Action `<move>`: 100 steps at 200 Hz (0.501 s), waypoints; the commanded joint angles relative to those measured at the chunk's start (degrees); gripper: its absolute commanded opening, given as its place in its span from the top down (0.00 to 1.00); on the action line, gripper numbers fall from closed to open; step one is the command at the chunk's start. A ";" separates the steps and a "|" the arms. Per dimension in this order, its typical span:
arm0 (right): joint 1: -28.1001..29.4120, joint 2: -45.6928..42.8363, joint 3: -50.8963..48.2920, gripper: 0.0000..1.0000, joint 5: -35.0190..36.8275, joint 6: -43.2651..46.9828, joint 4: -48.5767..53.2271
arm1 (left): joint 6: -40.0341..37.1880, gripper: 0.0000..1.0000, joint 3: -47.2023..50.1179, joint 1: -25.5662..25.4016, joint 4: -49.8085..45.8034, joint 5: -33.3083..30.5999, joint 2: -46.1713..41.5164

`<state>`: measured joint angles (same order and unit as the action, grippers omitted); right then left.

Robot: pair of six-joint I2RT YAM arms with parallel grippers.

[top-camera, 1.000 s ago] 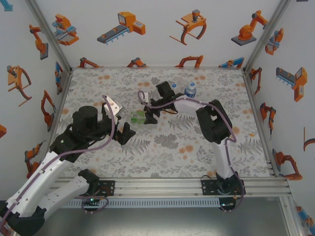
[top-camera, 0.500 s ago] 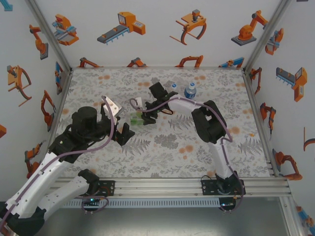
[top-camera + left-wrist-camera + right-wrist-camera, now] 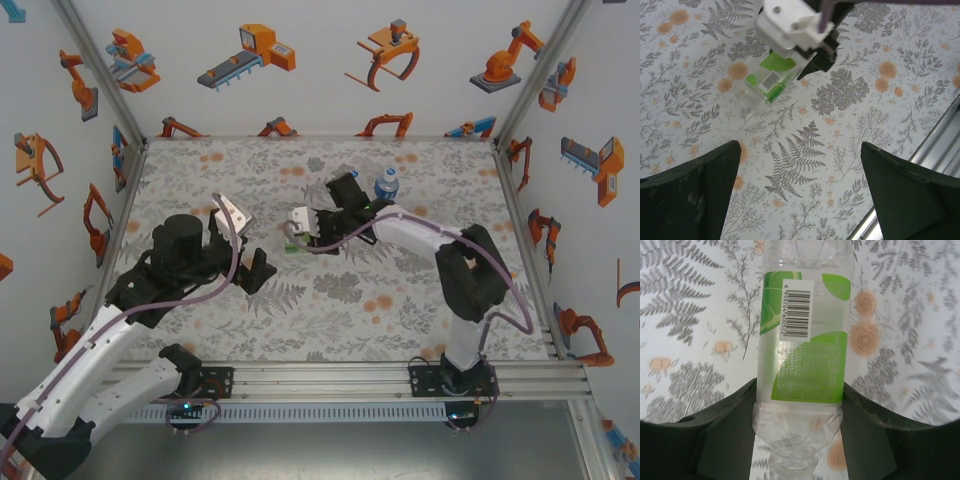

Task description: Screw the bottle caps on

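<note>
Clamping the green bottle (image 3: 802, 350), the right gripper (image 3: 799, 405) has a dark finger pressed to each side, right where the label ends and the body narrows to the shoulder. That is a firm hold. The neck points back at the wrist camera, barcode facing up, and the body stretches away over the flowered table (image 3: 400, 300). The bottle hangs clear of the surface. From above, the right arm reaches from its base to the middle of the table, its gripper pointing left with a sliver of green label peeking out beneath it. Over to the left gripper (image 3: 800, 195): jaws spread wide, one dark finger in each lower corner of its own view, nothing between them but fern print. Straight ahead of it sits that green bottle, tilted, with the right gripper's white housing on top of its far end. The two grippers are near each other but apart. Farther back, the blue bottle (image 3: 386, 184) stands upright near the far edge, just beside the right arm's wrist, its top too small to read.
</note>
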<state>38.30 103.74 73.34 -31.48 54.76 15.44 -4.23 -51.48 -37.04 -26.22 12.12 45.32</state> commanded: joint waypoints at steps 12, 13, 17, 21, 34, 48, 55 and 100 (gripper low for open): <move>0.51 -12.20 -7.47 0.55 5.38 6.04 -0.27 | 1.26 0.03 0.66 0.52 3.13 2.72 2.10; 0.57 -12.53 -7.67 0.55 5.51 6.18 -0.21 | 1.25 0.03 0.67 0.49 3.20 2.77 2.21; 0.67 -14.01 -8.53 0.55 5.78 6.69 0.11 | 1.43 0.03 0.68 0.55 3.49 3.04 2.51; 0.84 -15.49 -9.48 0.55 6.38 7.19 0.32 | 1.48 0.03 0.60 0.52 3.83 3.29 2.86; 1.65 -20.35 -12.01 0.56 8.16 8.68 0.90 | 1.64 0.03 0.46 0.61 4.72 4.40 4.21; 3.17 -24.97 -13.60 0.57 10.50 10.10 2.37 | 1.81 0.03 0.01 0.67 5.59 6.05 5.90; 4.10 -27.02 -13.95 0.57 11.87 10.89 3.61 | 1.86 0.03 -0.40 0.66 5.94 6.93 6.82; 11.50 -37.08 -15.00 0.58 20.47 15.83 9.36 | 0.33 0.03 -5.19 0.91 6.14 17.68 14.65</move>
<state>46.63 70.83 58.96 -17.17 66.26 20.64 -3.60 -52.66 -36.64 -21.82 21.65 57.17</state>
